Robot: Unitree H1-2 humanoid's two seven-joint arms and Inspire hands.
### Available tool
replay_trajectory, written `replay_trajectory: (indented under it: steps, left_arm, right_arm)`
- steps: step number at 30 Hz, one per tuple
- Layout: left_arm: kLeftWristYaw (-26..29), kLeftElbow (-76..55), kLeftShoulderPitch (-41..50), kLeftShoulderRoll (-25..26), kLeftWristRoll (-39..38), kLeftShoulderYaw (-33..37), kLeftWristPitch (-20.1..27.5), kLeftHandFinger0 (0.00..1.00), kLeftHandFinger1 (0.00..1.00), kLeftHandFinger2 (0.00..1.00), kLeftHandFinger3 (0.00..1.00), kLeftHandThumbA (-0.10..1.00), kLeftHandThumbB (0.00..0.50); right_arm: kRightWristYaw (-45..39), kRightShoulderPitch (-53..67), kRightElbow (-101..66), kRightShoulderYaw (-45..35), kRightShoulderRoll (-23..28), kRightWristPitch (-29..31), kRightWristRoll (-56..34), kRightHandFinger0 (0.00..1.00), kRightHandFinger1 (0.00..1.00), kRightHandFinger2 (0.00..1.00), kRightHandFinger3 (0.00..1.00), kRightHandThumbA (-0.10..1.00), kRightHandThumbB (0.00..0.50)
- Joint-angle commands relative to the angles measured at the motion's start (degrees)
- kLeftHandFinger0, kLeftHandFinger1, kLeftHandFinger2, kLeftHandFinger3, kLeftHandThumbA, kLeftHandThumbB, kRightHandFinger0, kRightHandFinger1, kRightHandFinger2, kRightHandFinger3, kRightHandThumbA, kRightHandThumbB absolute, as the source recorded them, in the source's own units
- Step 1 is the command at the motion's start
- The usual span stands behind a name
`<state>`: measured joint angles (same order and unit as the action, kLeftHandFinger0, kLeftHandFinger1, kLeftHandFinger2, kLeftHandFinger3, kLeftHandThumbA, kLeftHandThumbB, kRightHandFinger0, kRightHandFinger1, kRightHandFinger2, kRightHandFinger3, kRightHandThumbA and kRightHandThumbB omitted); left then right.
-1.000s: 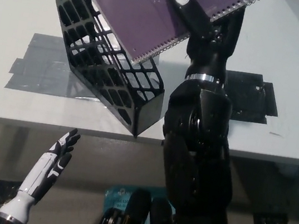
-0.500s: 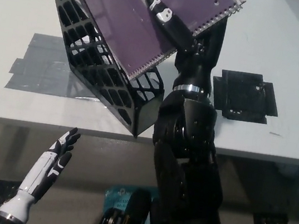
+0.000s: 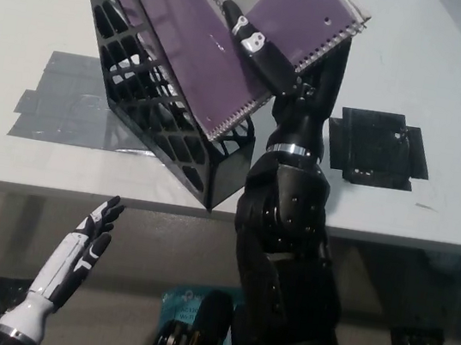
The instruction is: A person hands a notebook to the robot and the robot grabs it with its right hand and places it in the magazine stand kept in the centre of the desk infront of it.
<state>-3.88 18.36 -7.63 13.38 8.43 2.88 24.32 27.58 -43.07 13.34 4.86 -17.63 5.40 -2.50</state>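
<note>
White table [image 3: 453, 76], front edge running across mid-frame. Black lattice magazine stand [image 3: 150, 100] stands near the front edge at centre, its base over a grey tape patch [image 3: 63, 104] stuck to the tabletop. Black tape patch [image 3: 379, 150] lies toward the right, well apart from the stand.

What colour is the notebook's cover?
Purple, with a metal spiral edge; the notebook shows in the head view.
</note>
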Motion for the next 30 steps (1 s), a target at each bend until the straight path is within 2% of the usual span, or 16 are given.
replay_trajectory:
  steps: [1,2,3,4,10,12,14,15,20,22,23,24,30]
  left_arm:
    - [-0.51,-1.71,-1.77,1.13,0.8,0.13,-0.49,1.0,1.0,1.0,1.0,1.0,0.5]
    - [-0.46,-1.72,-1.78,1.14,0.92,0.16,-0.51,1.0,1.0,1.0,1.0,1.0,0.5]
    - [-0.48,-1.75,-1.83,1.17,0.95,0.18,-0.58,1.0,1.0,1.0,1.0,1.0,0.5]
    - [-0.58,-1.85,-1.88,1.23,0.91,0.2,-0.74,1.0,1.0,1.0,1.0,1.0,0.5]
    - [-1.33,-2.47,-1.9,1.26,-0.24,0.07,-2.09,1.0,1.0,1.0,1.0,1.0,0.5]
    - [-1.24,-2.54,-1.94,1.2,-0.1,0.0,-2.24,1.0,1.0,1.0,1.0,1.0,0.5]
    - [-1.22,-2.54,-1.94,1.13,-0.12,-0.09,-2.26,1.0,1.0,1.0,1.0,1.0,0.5]
    - [-1.23,-2.66,-1.88,1.09,-0.11,-0.12,-2.51,1.0,1.0,1.0,1.0,1.0,0.5]
    - [-1.0,-2.82,-1.9,1.14,0.35,-0.17,-1.97,1.0,1.0,1.0,1.0,1.0,0.5]
    - [-1.13,-2.72,-2.01,1.11,0.19,-0.11,-1.75,1.0,1.0,1.0,1.0,1.0,0.5]
    - [-1.25,-2.83,-2.04,1.08,0.02,-0.15,-2.21,1.0,1.0,1.0,1.0,1.0,0.5]
    - [-1.22,-2.84,-2.15,1.08,0.13,-0.13,-2.32,1.0,1.0,1.0,1.0,1.0,0.5]
    - [-1.27,-2.3,-2.66,1.14,0.44,0.15,-1.14,1.0,1.0,1.0,1.0,1.0,0.5]
  right_arm:
    - [-6.74,-1.54,-3.48,4.75,2.07,-4.06,6.17,0.8,0.82,1.0,1.0,0.76,0.232]
    - [-6.96,-1.51,-3.58,5.12,2.37,-4.28,6.27,0.8,0.82,1.0,1.0,0.76,0.232]
    - [-7.21,-1.61,-3.48,5.35,2.6,-4.3,6.34,0.87,0.91,1.0,1.0,0.77,0.253]
    - [-7.67,-1.77,-3.74,5.9,3.04,-5.14,6.71,1.0,1.0,1.0,1.0,0.79,0.273]
    - [-10.97,-2.14,-5.82,7.19,4.8,-7.26,6.53,1.0,1.0,1.0,1.0,0.8,0.297]
    - [-11.69,-2.26,-6.31,7.16,5.11,-7.02,6.42,1.0,1.0,1.0,1.0,0.84,0.31]
    - [-12.4,-2.38,-6.73,6.78,5.19,-6.78,6.06,1.0,1.0,1.0,1.0,0.85,0.311]
    - [-12.56,-2.52,-7.47,6.59,5.38,-7.21,6.18,1.0,1.0,1.0,1.0,0.89,0.292]
    - [-12.83,-3.51,-10.97,5.21,6.03,-8.38,6.49,1.0,1.0,1.0,1.0,0.97,0.281]
    - [-12.79,-3.78,-13.0,4.47,6.4,-8.55,6.47,1.0,1.0,1.0,1.0,0.99,0.3]
    - [-13.07,-3.91,-15.28,3.57,6.6,-8.43,5.29,1.0,1.0,1.0,1.0,1.0,0.361]
    - [-13.25,-3.92,-16.33,3.09,6.66,-8.46,4.59,1.0,1.0,1.0,1.0,0.99,0.372]
    - [-15.14,-1.95,-32.07,0.62,9.72,-11.94,4.53,1.0,1.0,1.0,1.0,0.96,0.319]
